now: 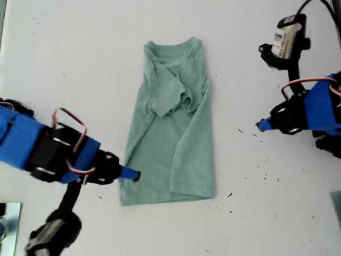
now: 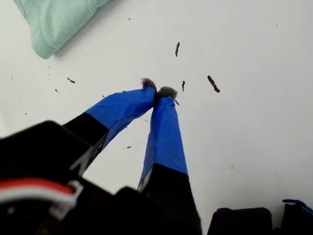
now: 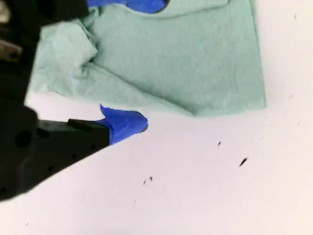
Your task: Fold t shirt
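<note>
Both grippers off t shirt (image 1: 173, 128): my first gripper (image 2: 157, 91) pressed together nearby, my second gripper (image 3: 146, 63) spread at its edge.

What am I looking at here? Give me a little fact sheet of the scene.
Surface: white table with small dark specks
Garment: sage-green t shirt, lying flat, sides folded inward into a narrow strip, neckline toward the exterior view's top
My first claw: shut, holding nothing, on bare table at the exterior view's right, apart from the shirt
My second claw: open, at the shirt's lower edge on the exterior view's left, one finger over the cloth, one beside it
Fold status: partly folded, not yet folded top to bottom
</note>
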Motion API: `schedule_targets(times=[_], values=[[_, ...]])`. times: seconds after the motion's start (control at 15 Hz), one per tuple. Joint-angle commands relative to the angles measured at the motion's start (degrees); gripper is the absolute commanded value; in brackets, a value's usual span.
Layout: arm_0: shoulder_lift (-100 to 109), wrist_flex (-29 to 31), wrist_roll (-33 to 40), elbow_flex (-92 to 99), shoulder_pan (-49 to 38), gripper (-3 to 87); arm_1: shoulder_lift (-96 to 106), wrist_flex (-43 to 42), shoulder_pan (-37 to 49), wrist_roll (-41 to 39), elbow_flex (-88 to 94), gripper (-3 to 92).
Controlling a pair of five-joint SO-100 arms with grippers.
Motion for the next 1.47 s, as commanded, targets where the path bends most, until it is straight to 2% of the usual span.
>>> schedule_targets(times=[0.0,0.2,0.27,0.33,0.4,0.6,0.8,0.87,1.0,1.2,1.4], values=[[-13.45,-2.29,0.88,-1.93,-3.78,35.2,1.23,-1.49,-1.14,0.18,-0.53,2.0],[-20.39,-9.67,1.14,-2.64,-3.69,33.3,2.20,-1.41,-3.43,1.76,0.09,2.0],[-20.92,-11.51,1.49,-2.64,-3.60,29.7,3.25,-1.41,-3.78,2.20,1.05,2.0],[-20.21,-13.62,1.32,-2.72,-2.81,12.2,4.66,-1.23,-3.96,2.64,2.11,2.0],[-17.31,-16.17,1.05,-2.37,-1.41,-0.1,6.42,-0.62,-4.31,3.25,2.99,2.0],[-1.49,-17.23,-1.85,5.63,-0.26,-0.1,12.83,0.18,-4.75,4.39,5.54,2.0],[18.98,-12.66,-2.20,17.58,-3.87,-0.2,13.71,0.62,-5.19,5.36,6.42,2.0],[21.01,-12.04,-1.32,19.34,-5.01,-0.1,13.80,0.62,-5.19,5.27,6.42,2.0],[17.67,-14.50,1.32,19.51,-6.24,-0.1,13.80,0.35,-5.10,5.10,6.15,2.0],[10.20,-21.09,3.60,9.32,-5.71,-0.1,13.80,-0.09,-5.80,6.06,6.24,2.0],[-13.45,-20.57,9.23,-21.97,-5.80,-0.1,13.71,-1.41,-5.89,5.98,6.77,2.0]])
